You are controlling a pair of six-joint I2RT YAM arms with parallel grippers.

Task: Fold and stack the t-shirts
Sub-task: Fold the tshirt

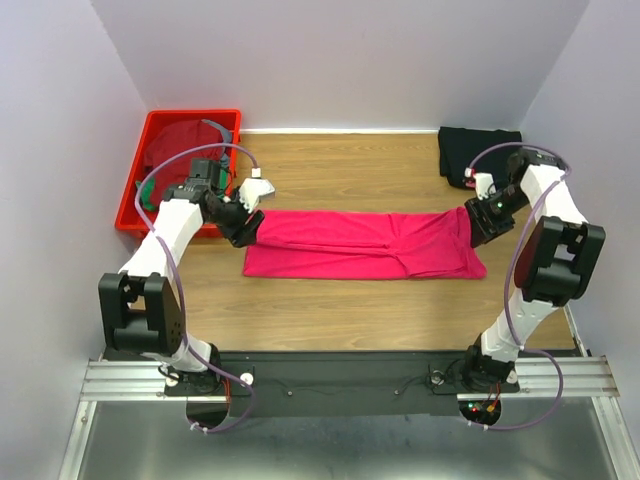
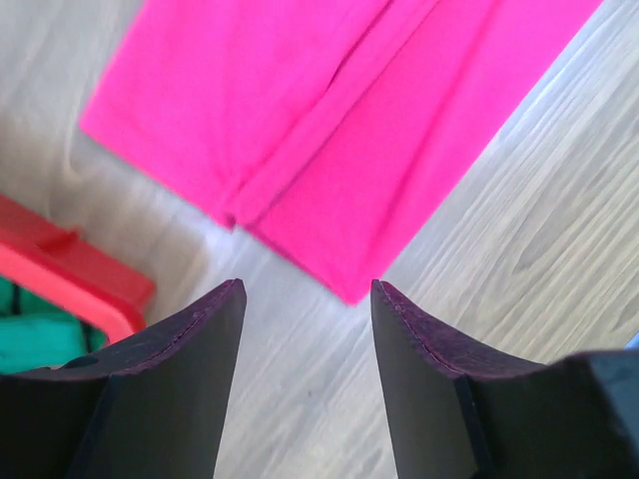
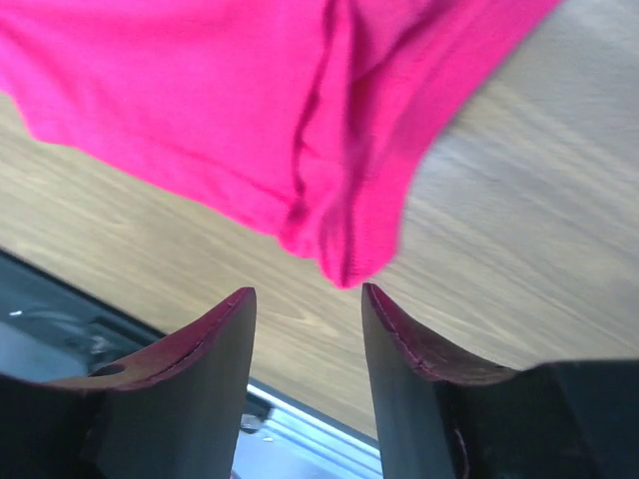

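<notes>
A bright pink-red t-shirt [image 1: 365, 245] lies flat on the wooden table as a long folded strip. My left gripper [image 1: 250, 232] hovers at its left end, open and empty. In the left wrist view the shirt's corner [image 2: 329, 120] lies just beyond the left gripper [image 2: 308, 289]. My right gripper [image 1: 470, 222] sits at the strip's right end, also open. The bunched right end of the shirt [image 3: 220, 110] lies just past the right gripper [image 3: 308, 291], apart from both jaws. A folded black t-shirt [image 1: 478, 152] rests at the back right.
A red plastic bin [image 1: 190, 113] stands at the back left and holds a dark red shirt [image 1: 185, 140]. Green cloth [image 2: 35, 334] shows inside the bin corner [image 2: 70, 269]. The metal rail [image 3: 300, 434] runs along the table's near edge. Grey walls close in three sides.
</notes>
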